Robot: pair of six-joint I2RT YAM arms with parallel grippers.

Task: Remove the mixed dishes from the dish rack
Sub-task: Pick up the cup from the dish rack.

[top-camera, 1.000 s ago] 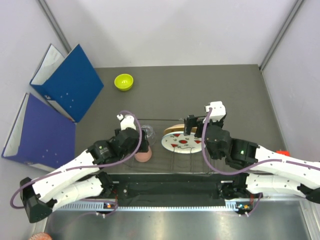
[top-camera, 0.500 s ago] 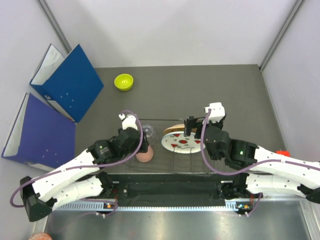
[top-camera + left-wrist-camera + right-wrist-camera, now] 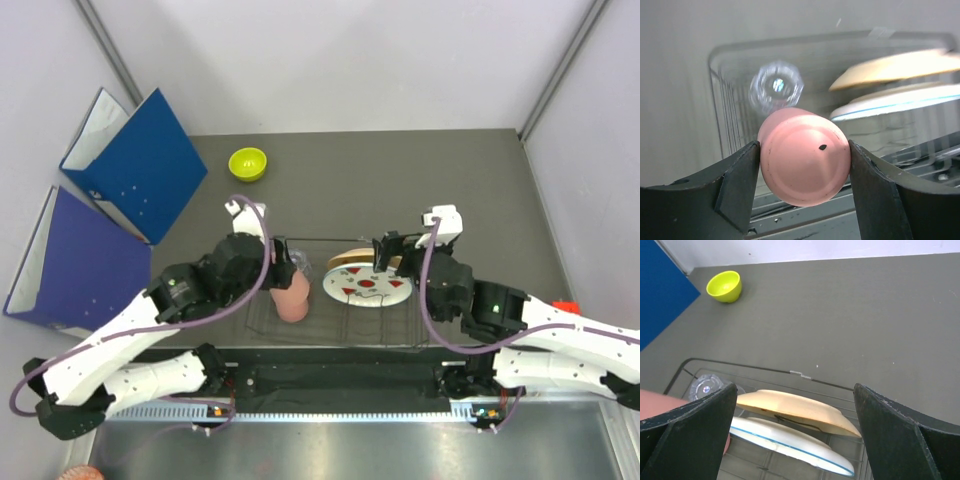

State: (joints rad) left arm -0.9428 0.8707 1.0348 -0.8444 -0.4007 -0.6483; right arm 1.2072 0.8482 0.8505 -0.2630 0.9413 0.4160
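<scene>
My left gripper is shut on the salmon-pink cup, held lifted above the left end of the black wire dish rack; in the left wrist view the cup sits bottom-up between both fingers. The clear glass tumbler stands in the rack behind it. The orange-tan plate and the white plate with red marks lean in the rack. My right gripper is open above the plates. The lime-green bowl sits on the table at the far left.
Two blue ring binders stand at the left wall. A small orange-red block lies at the right edge. A black rail runs along the near table edge.
My left gripper has lifted the pink cup up and tipped it, with the wrist swinging back and left. My right gripper has barely moved above the plates.
</scene>
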